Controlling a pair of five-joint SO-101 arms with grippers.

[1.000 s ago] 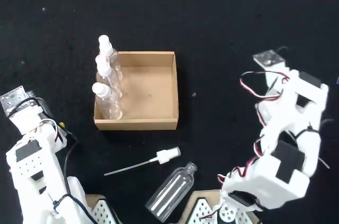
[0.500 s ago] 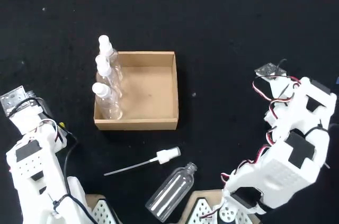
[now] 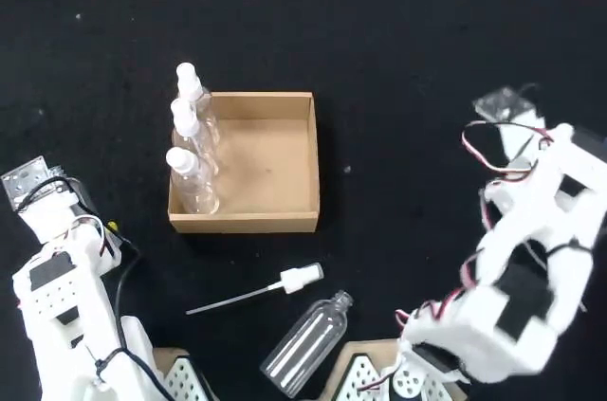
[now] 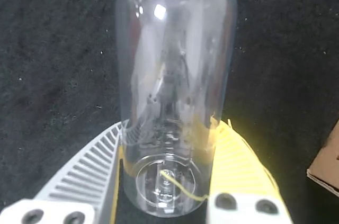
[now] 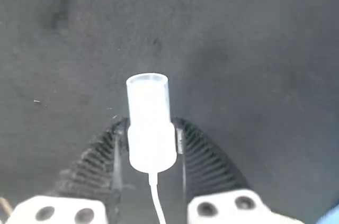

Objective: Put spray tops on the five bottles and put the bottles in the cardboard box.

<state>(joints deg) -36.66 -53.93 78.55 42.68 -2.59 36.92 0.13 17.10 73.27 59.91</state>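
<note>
High view: box (image 3: 270, 169) on black worktop (image 3: 427, 41), three capped bottles (image 3: 193, 136) upright along its left wall; loose top (image 3: 302, 278) and lying bottle (image 3: 305, 342) on worktop in front of box, close together. Left wrist: left fingers (image 4: 95, 166) clamp clear bottle (image 4: 175, 75) by its base end. Right wrist: right fingers (image 5: 204, 155) pinch white top (image 5: 150, 123), tube (image 5: 155, 197) trailing between them.

There are 5 clear bottles. 3 capped bottles (image 3: 190, 88) (image 3: 188, 126) (image 3: 193, 181) stand at the left middle of the high view. 1 open bottle (image 3: 305, 344) lies at the bottom middle, and 1 more bottle (image 4: 175, 91) shows in the left wrist view. There are 2 loose spray tops: 1 spray top (image 3: 299, 279) on the table and 1 spray top (image 5: 150, 123) in the right wrist view. There is 1 cardboard box (image 3: 270, 223) and 2 white arms (image 3: 57, 306) (image 3: 522, 268).
</note>
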